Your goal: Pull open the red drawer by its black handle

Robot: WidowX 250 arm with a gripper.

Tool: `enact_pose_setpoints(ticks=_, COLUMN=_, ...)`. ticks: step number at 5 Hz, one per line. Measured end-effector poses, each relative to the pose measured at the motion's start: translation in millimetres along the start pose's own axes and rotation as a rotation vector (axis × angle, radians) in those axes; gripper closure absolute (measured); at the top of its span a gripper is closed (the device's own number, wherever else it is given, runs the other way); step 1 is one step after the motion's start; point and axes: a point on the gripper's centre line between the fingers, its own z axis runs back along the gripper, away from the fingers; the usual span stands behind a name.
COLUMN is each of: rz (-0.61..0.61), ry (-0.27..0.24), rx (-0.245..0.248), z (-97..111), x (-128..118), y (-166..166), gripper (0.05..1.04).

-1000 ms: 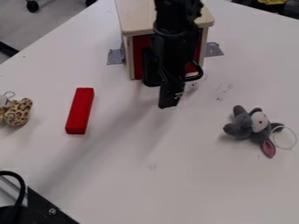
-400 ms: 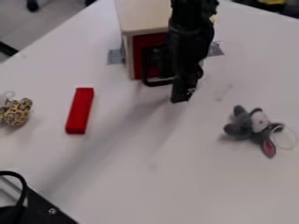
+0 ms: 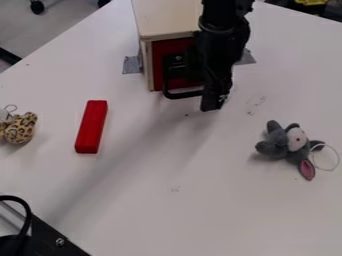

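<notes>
Camera view: you cannot tell whether the jaws are apart or together, or whether they touch the black handle [image 3: 182, 95]. Your gripper [image 3: 212, 103] hangs low at the handle's right-hand part, pointing down, its arm [image 3: 226, 27] coming in from the top edge. Behind it, the pale wooden box [image 3: 163, 22] with its red front [image 3: 159, 62] stands upright on the white surface [image 3: 167, 210], near the top.

Drawer box [image 3: 163, 22], 12 o'clock: smooth wood top. Plush toy [image 3: 277, 145], 3 o'clock: fuzzy cloth. Block [image 3: 91, 125], 9 o'clock: smooth.
</notes>
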Motion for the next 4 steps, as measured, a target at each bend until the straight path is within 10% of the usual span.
enact_pose_setpoints(ticks=4, rz=0.01, ry=0.054, rx=0.003, z=-24.0, x=4.6, y=22.8, gripper=0.112)
